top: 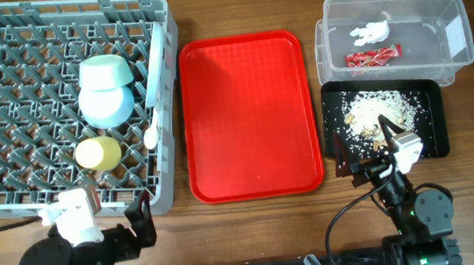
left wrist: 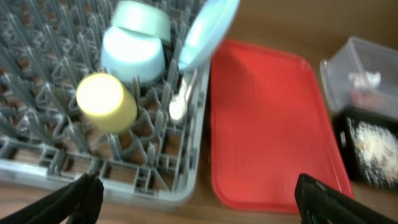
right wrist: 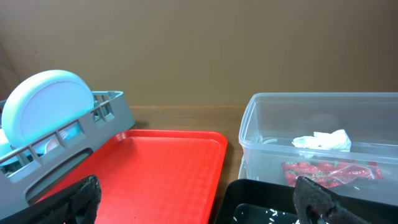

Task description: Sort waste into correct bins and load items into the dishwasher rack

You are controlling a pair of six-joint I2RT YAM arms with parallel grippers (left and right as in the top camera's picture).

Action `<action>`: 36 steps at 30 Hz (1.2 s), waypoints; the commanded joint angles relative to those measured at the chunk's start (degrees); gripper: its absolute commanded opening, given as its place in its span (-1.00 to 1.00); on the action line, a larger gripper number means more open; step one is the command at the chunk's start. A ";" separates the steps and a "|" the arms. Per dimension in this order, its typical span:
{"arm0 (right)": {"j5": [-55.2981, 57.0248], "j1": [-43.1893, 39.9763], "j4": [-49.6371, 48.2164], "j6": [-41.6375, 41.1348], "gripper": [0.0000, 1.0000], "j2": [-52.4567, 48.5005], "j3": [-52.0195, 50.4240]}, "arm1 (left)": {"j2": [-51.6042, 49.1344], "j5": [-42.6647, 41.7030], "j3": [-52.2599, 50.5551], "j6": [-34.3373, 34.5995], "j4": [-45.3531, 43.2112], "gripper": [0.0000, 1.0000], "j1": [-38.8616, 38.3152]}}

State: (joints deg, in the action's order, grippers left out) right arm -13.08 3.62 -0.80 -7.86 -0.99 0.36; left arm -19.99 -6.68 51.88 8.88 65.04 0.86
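Left pincer (left wrist: 198, 198) gapes empty at the front edge of the rack (left wrist: 134, 182), right pincer (right wrist: 198, 200) likewise by the black tray (right wrist: 249, 190).

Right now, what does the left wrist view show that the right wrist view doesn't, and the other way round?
Only the left wrist view: the yellow cup, two bowls and a white utensil, all sitting among the pegs of the rack.
Only the right wrist view: the tissue and red wrapper, sharp through the wall of the clear tub; the left wrist view shows them only as blurs.
Both: a corner of the rack, the upright plate, the red tray, the tub and the black tray with crumbs.
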 commanded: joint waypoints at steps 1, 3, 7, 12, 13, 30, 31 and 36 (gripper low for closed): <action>-0.92 0.31 -0.24 0.22 0.99 0.20 -0.07 | 4.63 0.76 -7.43 -1.07 -6.25 1.00 1.55; -0.92 0.31 -0.24 0.20 1.00 0.20 -0.07 | 8.11 0.48 -13.66 -0.92 -11.67 1.00 1.53; -0.92 0.31 -0.24 0.20 0.99 0.20 -0.07 | 14.16 -0.35 -25.16 0.44 -22.69 1.00 1.55; -0.92 0.31 -0.24 0.22 1.00 0.20 -0.07 | 19.85 -0.33 -37.77 5.27 -37.90 1.00 1.53; -0.90 0.31 -0.24 0.20 0.99 0.20 -0.07 | 19.78 -0.35 -39.63 5.33 -41.35 1.00 1.49; -0.92 0.31 -0.24 0.20 0.99 0.20 -0.07 | 19.80 -1.79 -51.56 0.96 -61.40 1.00 1.18; -0.92 0.31 -0.24 0.22 0.99 0.20 -0.07 | 19.78 -1.79 -51.56 0.94 -61.40 1.00 1.18; -0.92 0.31 -0.24 0.20 1.00 0.20 -0.07 | 19.76 -1.79 -51.56 0.94 -61.40 1.00 1.18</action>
State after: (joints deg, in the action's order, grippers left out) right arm -13.08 3.62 -0.82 -7.86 -0.99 0.36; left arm -0.78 -7.38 0.69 11.00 3.55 2.04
